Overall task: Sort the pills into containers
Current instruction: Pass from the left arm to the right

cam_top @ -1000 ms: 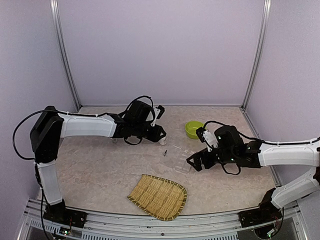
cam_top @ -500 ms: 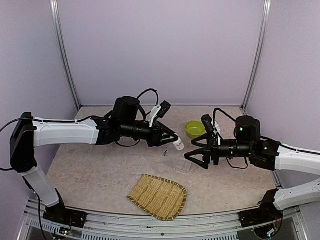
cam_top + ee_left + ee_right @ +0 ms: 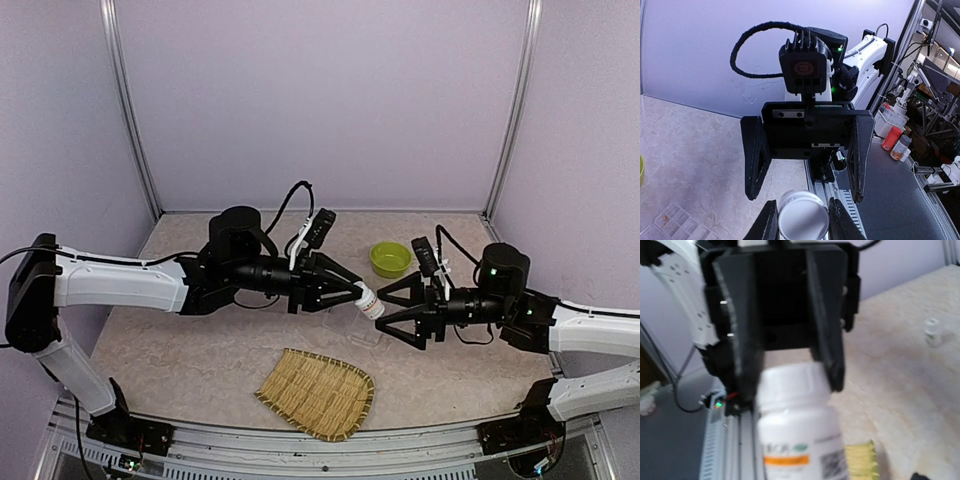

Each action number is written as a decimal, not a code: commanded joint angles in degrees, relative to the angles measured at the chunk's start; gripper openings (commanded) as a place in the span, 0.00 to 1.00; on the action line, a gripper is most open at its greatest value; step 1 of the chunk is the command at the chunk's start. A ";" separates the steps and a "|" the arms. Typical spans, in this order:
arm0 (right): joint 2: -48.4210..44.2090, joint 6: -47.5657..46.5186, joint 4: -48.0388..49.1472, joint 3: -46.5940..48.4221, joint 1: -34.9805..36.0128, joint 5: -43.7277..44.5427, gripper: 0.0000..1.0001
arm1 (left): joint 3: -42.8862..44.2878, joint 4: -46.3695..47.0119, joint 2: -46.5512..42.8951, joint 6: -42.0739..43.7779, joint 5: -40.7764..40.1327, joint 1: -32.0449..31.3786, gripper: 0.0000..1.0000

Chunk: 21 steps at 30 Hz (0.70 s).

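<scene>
- While the left claw is clamped on one end of the white pill bottle and holds it roughly level in the air, the bottle's free end points between 4 and 5 o'clock in the top view, toward the right claw's lower finger.
- The right claw's jaws stand wide apart, one fingertip above and one below the free end. I see no contact yet.
- The step in hand, as I judge it, is for the right claw to take the bottle so it can be opened. It should slide on toward 9 o'clock until its pads cover the labelled body, stay centred on the bottle's axis and close squarely. A grip on the very tip could slip or tilt the bottle.
- The left claw should keep its hold until the right one is firm.
- The clear organiser box lies on the worktop at about 6 o'clock from the bottle, almost beneath it. Opening the bottle there would keep loose pills close.
- Further out, the lime bowl sits at 12 o'clock and the bamboo tray at 7 o'clock. Neither is the target.
</scene>
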 commanded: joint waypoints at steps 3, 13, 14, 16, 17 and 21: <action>-0.67 5.60 13.93 -2.12 0.43 -3.64 0.90 | -1.62 11.35 -1.80 -4.37 -1.38 -0.45 0.13; 3.75 10.60 20.74 -2.08 0.43 -5.35 0.76 | -1.27 11.78 -0.16 -4.30 -0.97 -1.21 0.13; 4.07 11.24 21.72 -2.16 0.43 -5.51 0.75 | -1.37 11.76 -0.23 -4.12 -1.37 -1.37 0.13; 4.52 12.39 23.84 -2.50 0.42 -5.51 0.74 | -1.61 11.78 -0.41 -3.35 -2.32 -1.72 0.13; 4.76 13.02 25.02 -2.75 0.43 -5.38 0.74 | -1.66 11.74 -0.42 -3.18 -2.53 -1.90 0.13; 5.75 14.67 28.07 -3.28 0.43 -5.07 0.68 | -1.70 11.92 -0.34 -3.03 -3.13 -2.14 0.13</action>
